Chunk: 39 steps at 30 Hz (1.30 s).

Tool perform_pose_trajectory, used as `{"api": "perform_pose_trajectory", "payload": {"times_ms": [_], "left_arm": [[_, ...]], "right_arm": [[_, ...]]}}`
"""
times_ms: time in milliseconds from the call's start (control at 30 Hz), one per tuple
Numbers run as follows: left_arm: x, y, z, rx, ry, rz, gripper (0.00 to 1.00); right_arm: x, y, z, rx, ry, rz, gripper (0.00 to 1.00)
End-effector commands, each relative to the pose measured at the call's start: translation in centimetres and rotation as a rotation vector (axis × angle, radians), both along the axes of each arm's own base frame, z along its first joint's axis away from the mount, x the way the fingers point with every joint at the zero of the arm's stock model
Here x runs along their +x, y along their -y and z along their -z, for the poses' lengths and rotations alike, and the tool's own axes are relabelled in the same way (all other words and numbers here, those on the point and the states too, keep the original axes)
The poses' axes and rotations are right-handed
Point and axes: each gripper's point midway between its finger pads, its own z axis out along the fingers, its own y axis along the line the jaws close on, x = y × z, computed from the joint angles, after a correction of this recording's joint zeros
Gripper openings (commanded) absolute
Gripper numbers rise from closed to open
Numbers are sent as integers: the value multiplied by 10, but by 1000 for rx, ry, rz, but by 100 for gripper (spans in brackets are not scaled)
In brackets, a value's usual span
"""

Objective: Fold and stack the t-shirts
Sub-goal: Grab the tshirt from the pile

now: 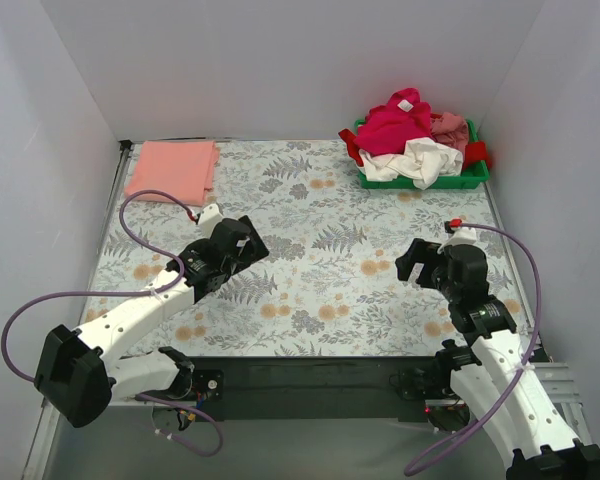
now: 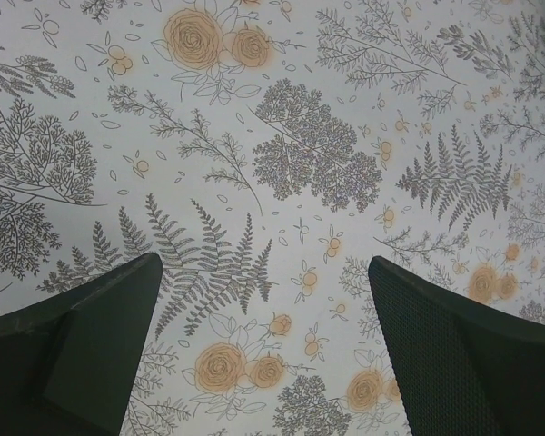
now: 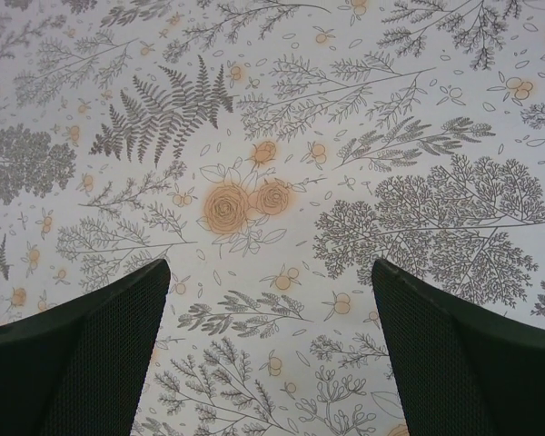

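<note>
A salmon-pink t-shirt (image 1: 172, 170) lies folded flat at the back left of the table. Several crumpled t-shirts are heaped in a green bin (image 1: 477, 178) at the back right: a crimson-red one (image 1: 397, 123) on top, a white one (image 1: 420, 160) in front, a dusty-pink one (image 1: 450, 126) behind. My left gripper (image 1: 252, 243) is open and empty over the floral cloth, left of centre; in its wrist view (image 2: 265, 304) only the cloth shows between the fingers. My right gripper (image 1: 412, 262) is open and empty at the right; its wrist view (image 3: 268, 309) shows only cloth.
A floral tablecloth (image 1: 330, 260) covers the table. White walls close in the left, back and right sides. Purple cables loop from both arms.
</note>
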Motion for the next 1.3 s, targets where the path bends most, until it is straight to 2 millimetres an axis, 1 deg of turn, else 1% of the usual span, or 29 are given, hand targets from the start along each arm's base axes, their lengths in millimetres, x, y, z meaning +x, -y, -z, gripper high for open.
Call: {"api": "perform_pose_trajectory", "payload": {"times_ms": [0, 67, 100, 167, 200, 233, 267, 300, 333, 367, 400, 433, 500, 533, 600, 633, 700, 733, 767, 800, 833, 867, 900, 933, 967, 1000, 1033, 1167, 1267], "left_arm": [[-3, -6, -6, -9, 6, -30, 98], [-4, -2, -4, -25, 0, -16, 98], [-3, 0, -5, -25, 4, -6, 97], [-2, -2, -6, -22, 12, -15, 97], [-1, -2, -7, -25, 19, -17, 98], [-1, -2, -7, -28, 22, -16, 98], [-2, 0, -8, -38, 25, -5, 98], [-3, 0, -9, -37, 29, 7, 98], [-4, 1, -8, -41, 36, 16, 97], [-3, -1, -9, -39, 46, 13, 98], [-4, -2, -8, -41, 51, 7, 98], [-5, -6, -9, -43, 63, -4, 98], [-5, -10, -12, -46, 83, -29, 98], [-7, -12, -18, -60, 101, -37, 98], [-8, -18, -15, -61, 114, -58, 98], [-9, -19, -18, -70, 130, -59, 98], [-10, -21, -17, -75, 147, -60, 98], [-10, -21, -18, -74, 159, -56, 98], [-11, -22, -16, -70, 160, -50, 98], [-10, -21, -17, -71, 167, -46, 98], [-10, -20, -16, -66, 168, -34, 98], [-9, -19, -15, -62, 167, -27, 98], [-9, -18, -14, -62, 169, -21, 98], [-8, -18, -12, -52, 160, -18, 98], [-8, -16, -12, -49, 156, -11, 98], [-7, -15, -12, -49, 153, -8, 98], [-7, -13, -9, -45, 142, 0, 98], [-6, -11, -6, -35, 128, 14, 98], [-6, -10, -5, -34, 125, 13, 98]], "right_arm": [[13, -4, -26, 43, 102, 2, 98], [19, -6, -35, 52, 131, 5, 98], [24, -8, -45, 63, 162, 1, 98], [34, -12, -55, 65, 172, -11, 98], [42, -15, -81, 74, 219, -19, 98], [49, -16, -89, 66, 224, -26, 98], [61, -19, -86, 50, 183, -32, 98], [73, -22, -111, 45, 222, -37, 98], [93, -24, -102, 11, 176, -44, 98], [105, -26, -106, -2, 172, -47, 98], [125, -29, -142, -4, 236, -46, 98], [150, -30, -124, -38, 177, -38, 98], [181, -30, -135, -57, 184, -8, 98], [211, -32, -142, -69, 189, 6, 98], [243, -25, -152, -75, 202, 51, 98], [272, -25, -159, -77, 220, 71, 98], [302, -17, -161, -72, 230, 115, 98], [328, -14, -135, -97, 195, 135, 98], [349, -10, -165, -90, 273, 149, 98], [365, -7, -171, -126, 302, 139, 98], [389, -7, -137, -147, 262, 135, 98], [404, -4, -164, -142, 331, 145, 98], [413, -2, -161, -151, 338, 144, 98], [426, -1, -137, -164, 310, 149, 98], [432, 3, -145, -168, 338, 163, 98], [438, 5, -142, -177, 358, 174, 98], [443, 10, -130, -208, 354, 190, 98], [454, 24, -108, -230, 378, 248, 98], [462, 14, -98, -229, 400, 193, 91]]}}
